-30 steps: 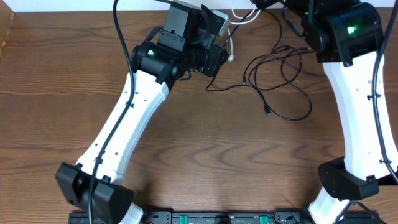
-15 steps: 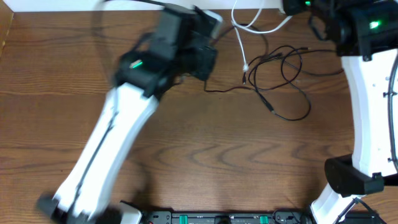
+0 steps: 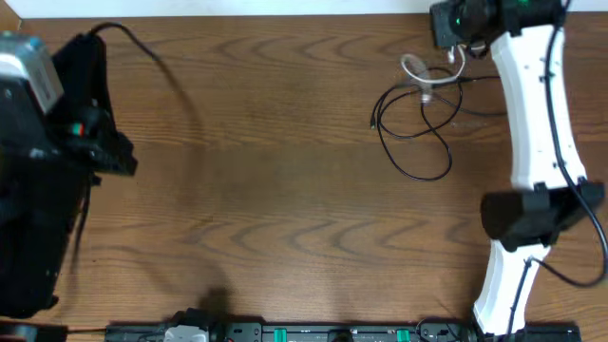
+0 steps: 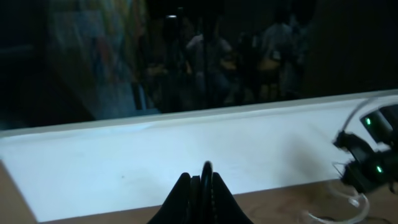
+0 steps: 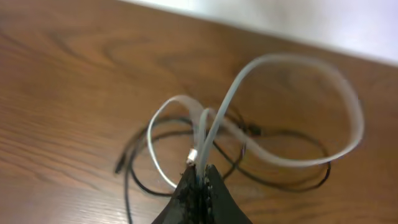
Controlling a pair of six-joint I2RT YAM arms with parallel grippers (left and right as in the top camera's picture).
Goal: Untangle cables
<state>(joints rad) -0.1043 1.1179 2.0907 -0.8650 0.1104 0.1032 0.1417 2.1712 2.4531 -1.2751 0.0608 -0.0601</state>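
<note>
On table [image 3: 285, 142], one black cable; held in the air, white cable [image 5: 292, 58], other black cable

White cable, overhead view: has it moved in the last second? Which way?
Yes. The white cable moved right along the far table edge, bunching over the black cable, held by the right gripper.

The table [image 3: 285, 190] is finished in brown wood with a pronounced grain and a smooth, low-sheen surface. The white cable [image 5: 292, 58] is sheathed in smooth, slightly glossy plastic and is ended in a small silvery, metal-looking sleeve [image 5: 193, 155], whereas the black cables [image 3: 423, 178] are jacketed in a thin matt covering. The right arm [image 3: 537, 114] is clad in smooth white plastic shells with matt black joint housings [image 3: 522, 214], and the left gripper [image 4: 199, 182] and right gripper [image 5: 200, 180] are formed in matt black material.
</note>
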